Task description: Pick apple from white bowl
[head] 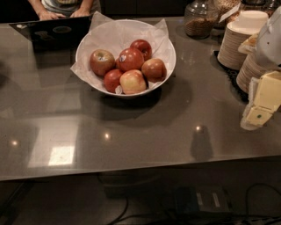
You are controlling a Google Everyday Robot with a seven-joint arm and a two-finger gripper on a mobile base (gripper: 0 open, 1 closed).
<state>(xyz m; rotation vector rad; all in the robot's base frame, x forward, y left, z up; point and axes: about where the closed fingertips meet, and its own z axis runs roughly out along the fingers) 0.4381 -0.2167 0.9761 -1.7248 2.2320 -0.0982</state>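
The grey, glossy worktop [145, 140] fills most of the view and runs off to the left of the hand [257, 115], which hangs at the far right edge well above the surface, cream-coloured and partly cut off by the frame. Whether the hand is apart or together cannot be told. It holds nothing, and its shadow lies on the worktop just left of and below it. Well to the left of the hand and farther back stands the white bowl [85, 48], wide and shallow, lined with crinkled white paper [105, 30] that sticks out over the rim. Farther left still, at the back edge, is a dark open laptop [52, 30] with a person [66, 6] behind it. Directly behind the hand, close to it, rise stacks of beige paper plates [239, 41]. A glass jar [199, 19] sits behind and to the left of the hand, beside the plates. Six red-and-yellow apples [130, 59] lie clustered inside the white bowl, touching one another, well apart from the hand.
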